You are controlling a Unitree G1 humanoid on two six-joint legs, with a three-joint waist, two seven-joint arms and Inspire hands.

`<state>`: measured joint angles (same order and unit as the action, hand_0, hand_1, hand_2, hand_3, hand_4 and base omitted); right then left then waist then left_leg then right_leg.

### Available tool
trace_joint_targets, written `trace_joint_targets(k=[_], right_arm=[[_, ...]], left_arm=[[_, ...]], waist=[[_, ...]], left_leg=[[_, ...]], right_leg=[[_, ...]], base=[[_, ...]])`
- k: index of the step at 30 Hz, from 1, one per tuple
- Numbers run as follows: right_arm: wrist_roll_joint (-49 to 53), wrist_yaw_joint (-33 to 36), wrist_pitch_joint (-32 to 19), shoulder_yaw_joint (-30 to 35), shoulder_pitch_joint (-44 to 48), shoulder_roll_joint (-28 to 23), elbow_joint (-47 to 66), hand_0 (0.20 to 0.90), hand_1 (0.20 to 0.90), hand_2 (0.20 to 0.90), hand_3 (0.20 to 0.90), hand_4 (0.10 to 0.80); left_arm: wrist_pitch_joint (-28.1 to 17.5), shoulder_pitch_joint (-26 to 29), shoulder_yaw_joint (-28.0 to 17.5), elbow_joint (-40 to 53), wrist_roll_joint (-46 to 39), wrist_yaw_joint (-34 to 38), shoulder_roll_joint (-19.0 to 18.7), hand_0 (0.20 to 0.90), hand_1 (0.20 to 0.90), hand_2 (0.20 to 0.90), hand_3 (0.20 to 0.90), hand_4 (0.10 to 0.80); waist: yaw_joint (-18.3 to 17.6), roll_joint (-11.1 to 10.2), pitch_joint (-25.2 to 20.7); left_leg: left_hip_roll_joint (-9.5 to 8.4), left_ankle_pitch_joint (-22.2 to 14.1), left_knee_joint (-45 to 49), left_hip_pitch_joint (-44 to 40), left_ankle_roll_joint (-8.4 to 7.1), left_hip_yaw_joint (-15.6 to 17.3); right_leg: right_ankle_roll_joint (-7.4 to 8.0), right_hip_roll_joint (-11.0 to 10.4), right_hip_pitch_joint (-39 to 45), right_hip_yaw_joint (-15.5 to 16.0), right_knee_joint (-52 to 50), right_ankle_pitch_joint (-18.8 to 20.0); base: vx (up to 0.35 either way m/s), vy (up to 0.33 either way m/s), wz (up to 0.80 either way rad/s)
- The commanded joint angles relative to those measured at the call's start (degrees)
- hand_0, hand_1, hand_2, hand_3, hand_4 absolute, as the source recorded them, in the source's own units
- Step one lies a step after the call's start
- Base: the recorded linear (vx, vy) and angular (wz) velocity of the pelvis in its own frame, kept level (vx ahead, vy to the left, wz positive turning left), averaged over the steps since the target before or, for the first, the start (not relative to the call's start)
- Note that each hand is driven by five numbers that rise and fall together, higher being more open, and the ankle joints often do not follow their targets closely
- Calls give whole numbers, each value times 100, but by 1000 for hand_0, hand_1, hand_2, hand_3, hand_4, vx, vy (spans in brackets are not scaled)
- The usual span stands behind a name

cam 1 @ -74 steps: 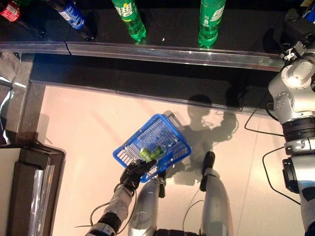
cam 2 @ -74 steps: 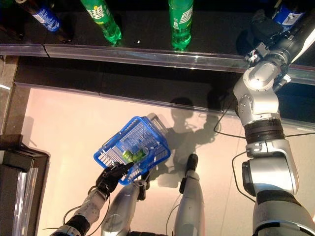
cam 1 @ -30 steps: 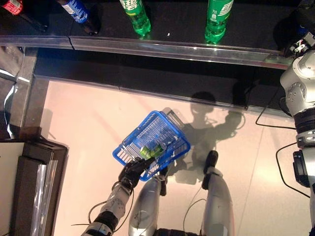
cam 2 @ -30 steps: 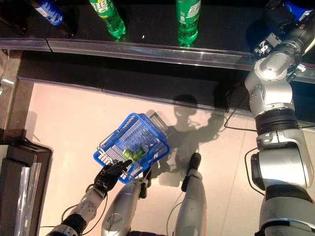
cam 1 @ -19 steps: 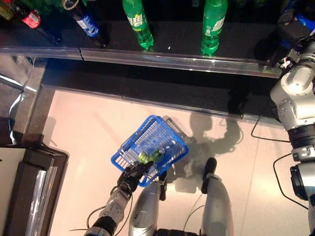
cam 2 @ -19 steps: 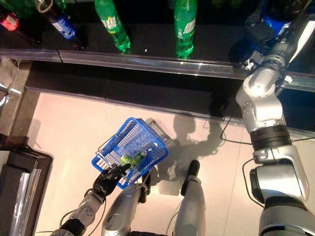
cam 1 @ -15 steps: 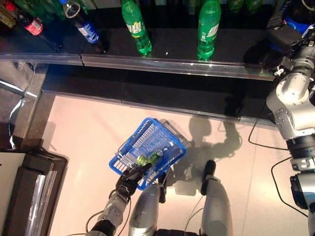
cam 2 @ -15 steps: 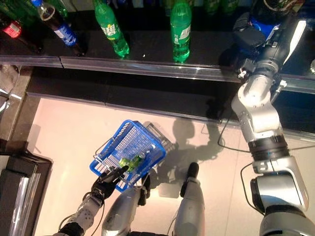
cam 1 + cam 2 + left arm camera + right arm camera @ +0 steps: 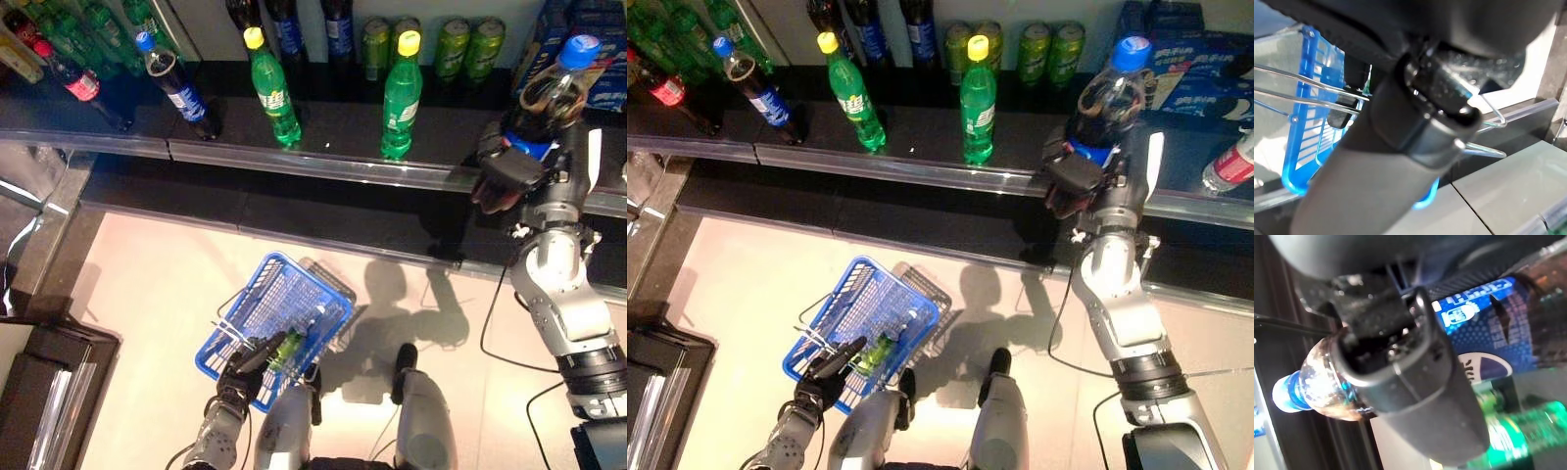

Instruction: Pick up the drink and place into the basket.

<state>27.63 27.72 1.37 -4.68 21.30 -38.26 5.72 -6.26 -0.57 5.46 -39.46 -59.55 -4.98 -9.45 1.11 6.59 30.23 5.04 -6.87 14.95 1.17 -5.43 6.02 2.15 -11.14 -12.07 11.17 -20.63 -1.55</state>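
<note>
Dark shelf (image 9: pixel 333 127) edge: right hand (image 9: pixel 505 171) clamped on the cola bottle (image 9: pixel 549 93); lift clear, then lower into the blue basket (image 9: pixel 279 313) gripped by left hand (image 9: pixel 240 367).

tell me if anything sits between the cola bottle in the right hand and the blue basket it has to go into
Nothing visible blocks the way. The right hand is shut on the cola bottle up at the shelf, and the blue basket hangs low in the left hand over open floor. A green bottle already lies inside, leaving room beside it.
</note>
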Motion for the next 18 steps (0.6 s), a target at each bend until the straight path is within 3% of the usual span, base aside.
trace_joint_targets(k=[1, 6, 11, 18], right_arm=[[-40, -551, -1120, 344, 520, 96, 1447, 300, 300, 300, 200, 100], [379, -1335, -982, -166, 408, 387, 1969, 300, 300, 300, 200, 100], [600, -1594, -858, -655, 470, 632, 2238, 300, 300, 300, 200, 100], [470, -1211, -666, -1393, 714, 870, 2361, 300, 300, 300, 200, 100]], left_arm=[[-927, -368, -388, 1261, -106, -314, -761, 300, 300, 300, 200, 100], [-856, -463, -324, 2157, -180, -328, -856, 300, 300, 300, 200, 100], [-733, -528, -175, 2887, -190, -378, -920, 300, 300, 300, 200, 100], [-490, -682, 56, 4195, -272, -670, -1158, 300, 300, 300, 200, 100]], waist=[[75, -498, -1330], [186, -506, -1457], [343, -490, -1494], [678, -413, -1359]], left_leg=[[58, 369, 478, 454, 207, 102], [50, 402, 313, 295, 186, 44], [16, 407, 281, 259, 190, -61], [-94, 377, 368, 350, 221, -320]], right_leg=[[-230, 160, 928, 40, 111, -700], [-204, 200, 1159, 95, 321, -675], [-206, 195, 1260, 176, 345, -693], [-212, 111, 1298, 383, 156, -778]], base=[[36, -11, 3], [21, 14, 6], [4, 10, 4], [8, 53, 28]])
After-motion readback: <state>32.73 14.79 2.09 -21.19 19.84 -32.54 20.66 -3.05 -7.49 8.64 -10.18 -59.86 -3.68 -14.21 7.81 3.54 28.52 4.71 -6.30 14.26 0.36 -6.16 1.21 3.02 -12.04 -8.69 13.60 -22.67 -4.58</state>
